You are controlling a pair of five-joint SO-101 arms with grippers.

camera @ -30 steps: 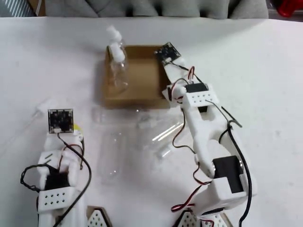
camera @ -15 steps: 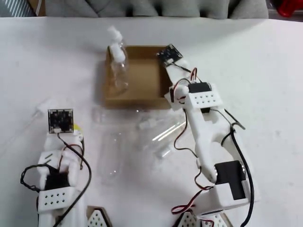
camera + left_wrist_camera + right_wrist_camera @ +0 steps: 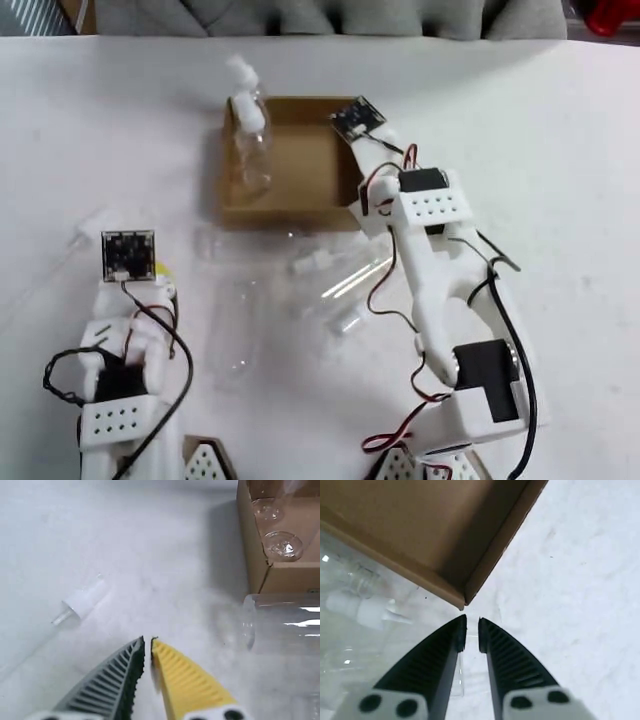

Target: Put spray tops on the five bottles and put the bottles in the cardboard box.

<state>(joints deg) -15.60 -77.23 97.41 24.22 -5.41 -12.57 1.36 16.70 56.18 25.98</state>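
The cardboard box (image 3: 290, 165) lies at the table's middle back, and a clear bottle with a white spray top (image 3: 247, 125) leans in its left side. In the left wrist view, two bottle bottoms (image 3: 281, 545) show inside the box (image 3: 256, 555). Uncapped clear bottles (image 3: 240, 320) lie on the table in front of the box, with a spray top (image 3: 312, 262) among them. My right gripper (image 3: 472, 623) hangs slightly open and empty just outside the box's near right corner (image 3: 465, 599). My left gripper (image 3: 148, 643) is shut and empty at the near left, close to a loose spray top (image 3: 81, 601).
A clear bottle (image 3: 286, 623) lies on its side just in front of the box. The right arm (image 3: 440, 290) stretches from the table's front edge up to the box's right wall. White tabletop lies open to the right of that arm.
The right arm has shifted a little to the right, away from the box's inside toward its right edge. The left arm has not moved.
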